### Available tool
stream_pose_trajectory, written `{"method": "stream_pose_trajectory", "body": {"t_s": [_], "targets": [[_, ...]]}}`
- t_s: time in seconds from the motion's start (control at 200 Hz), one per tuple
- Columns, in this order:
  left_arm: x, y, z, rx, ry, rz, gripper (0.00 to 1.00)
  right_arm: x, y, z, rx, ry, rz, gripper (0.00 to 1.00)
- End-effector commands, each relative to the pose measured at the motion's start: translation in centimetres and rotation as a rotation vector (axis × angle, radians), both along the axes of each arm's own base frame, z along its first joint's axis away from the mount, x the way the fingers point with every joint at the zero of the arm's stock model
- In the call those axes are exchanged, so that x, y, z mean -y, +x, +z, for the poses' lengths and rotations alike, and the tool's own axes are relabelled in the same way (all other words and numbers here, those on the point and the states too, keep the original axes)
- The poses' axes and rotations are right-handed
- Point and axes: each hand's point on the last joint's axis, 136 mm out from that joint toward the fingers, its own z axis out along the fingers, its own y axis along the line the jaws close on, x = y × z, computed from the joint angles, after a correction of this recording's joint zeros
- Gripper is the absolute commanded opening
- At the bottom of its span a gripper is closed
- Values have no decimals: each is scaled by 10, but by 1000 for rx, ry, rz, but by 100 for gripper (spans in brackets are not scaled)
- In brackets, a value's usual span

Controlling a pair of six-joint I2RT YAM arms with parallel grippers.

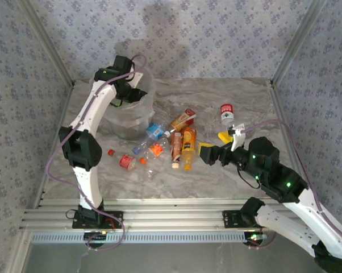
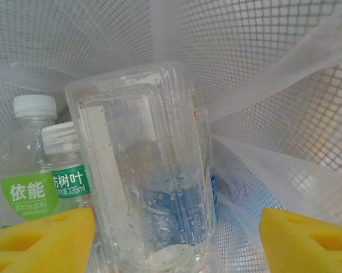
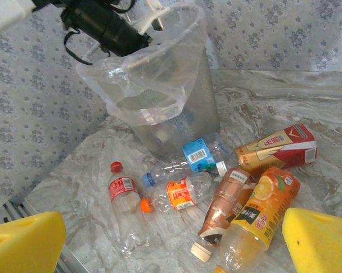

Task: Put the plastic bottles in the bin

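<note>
The left claw (image 2: pixel 176 242) gapes inside the round translucent pale-grey bin (image 2: pixel 245 45), a clear squarish plastic bottle (image 2: pixel 151 170) loose between its pads (image 2: pixel 40 239), so lifting out may snag the clear liner bag (image 3: pixel 120 82); the right claw (image 3: pixel 171 242), also apart, hovers over bottles (image 3: pixel 262 210) on the table (image 3: pixel 284 96).

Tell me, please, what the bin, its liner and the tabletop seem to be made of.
The bin looks like pale plastic mesh: a fine grid of holes shows in its wall. The liner bag seems thin clear film, wrinkled and glossy. The table looks like grey-veined marble or a printed imitation; I cannot tell which.
</note>
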Motion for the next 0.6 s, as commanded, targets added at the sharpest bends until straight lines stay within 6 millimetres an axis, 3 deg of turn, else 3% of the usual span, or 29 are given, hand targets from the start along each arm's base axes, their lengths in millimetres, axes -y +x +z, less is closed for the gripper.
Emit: {"method": "stream_pose_trajectory", "body": {"t_s": [0.0,0.135,0.35,0.455,0.595], "targets": [[-1,-14,62,121,-57,23,77,4,7,-12,-35,-21,-47,100],[-9,-21,95,212,-79,62,77,2,13,-25,-71,-39,-65,99],[-19,-46,145,376,-165,98,78,-1,22,-54,-177,-48,-125,87],[-9,-72,152,394,-272,44,79,-2,27,-75,-247,-44,-174,80],[19,-118,150,359,-460,-100,82,-8,30,-105,-337,-39,-230,73]]}}
